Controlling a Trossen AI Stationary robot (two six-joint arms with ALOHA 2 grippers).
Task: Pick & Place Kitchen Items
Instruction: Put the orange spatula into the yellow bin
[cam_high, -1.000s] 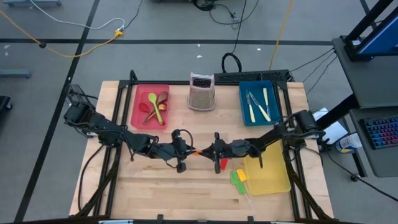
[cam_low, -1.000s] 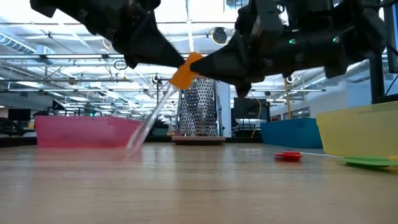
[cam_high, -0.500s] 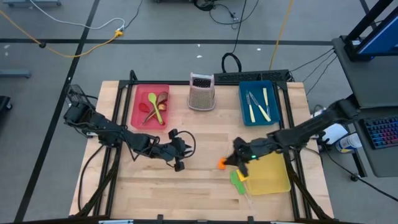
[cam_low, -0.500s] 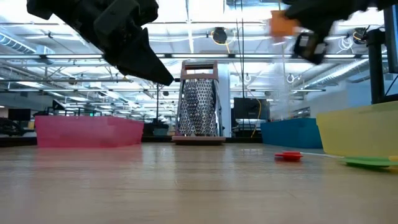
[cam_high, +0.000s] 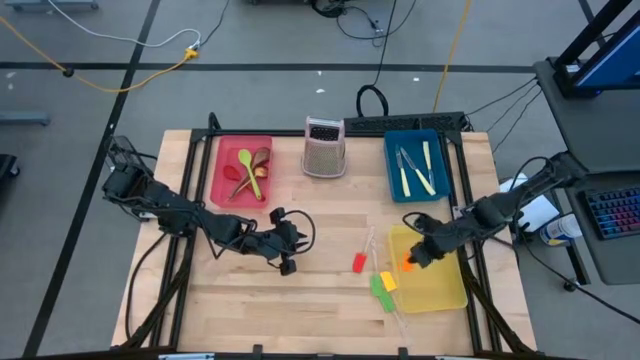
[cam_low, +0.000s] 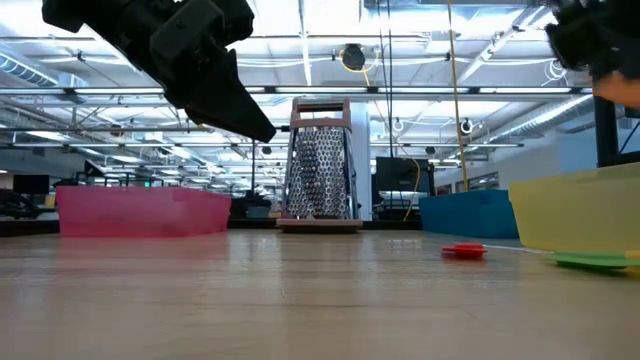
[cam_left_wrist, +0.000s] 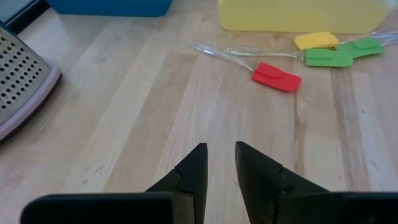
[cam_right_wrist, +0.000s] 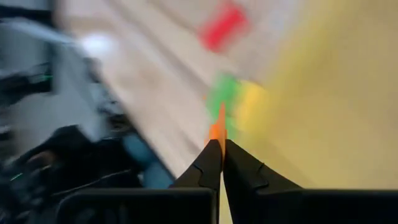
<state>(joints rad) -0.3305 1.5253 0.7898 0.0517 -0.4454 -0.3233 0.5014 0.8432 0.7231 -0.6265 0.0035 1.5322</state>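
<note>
My right gripper (cam_high: 415, 255) hovers over the left part of the yellow tray (cam_high: 440, 290), shut on an orange-headed spatula (cam_high: 408, 263). My left gripper (cam_high: 290, 255) waits above the middle of the table, empty, its fingers (cam_left_wrist: 198, 168) a little apart. Four clear-handled spatulas lie flat on the wood beside the yellow tray: one red-headed (cam_high: 358, 262), one yellow-headed (cam_high: 387, 281), two green-headed (cam_high: 382, 296). Spoons (cam_high: 250, 172) lie in the red tray (cam_high: 225, 192). Cream-handled knives (cam_high: 424, 165) lie in the blue tray (cam_high: 441, 150). My right gripper pinches the spatula's orange head (cam_right_wrist: 216, 129) between its two shut fingers; a strip of orange sticks out past the tips. The spatula is lifted clear, above the yellow tray's left part. Its clear handle does not show.
The metal box grater (cam_high: 324, 147) stands upright at the far edge between the red and blue trays. Bare wood stretches across the near half of the table in front of my left gripper (cam_left_wrist: 221, 163). The room lies beyond the table in the low view.
A second ago both grippers met at the table's middle with the orange spatula between their tips, its clear handle hanging down. The right gripper has since carried it off toward the table's right, to above the yellow tray. The left gripper has stayed put without it.
</note>
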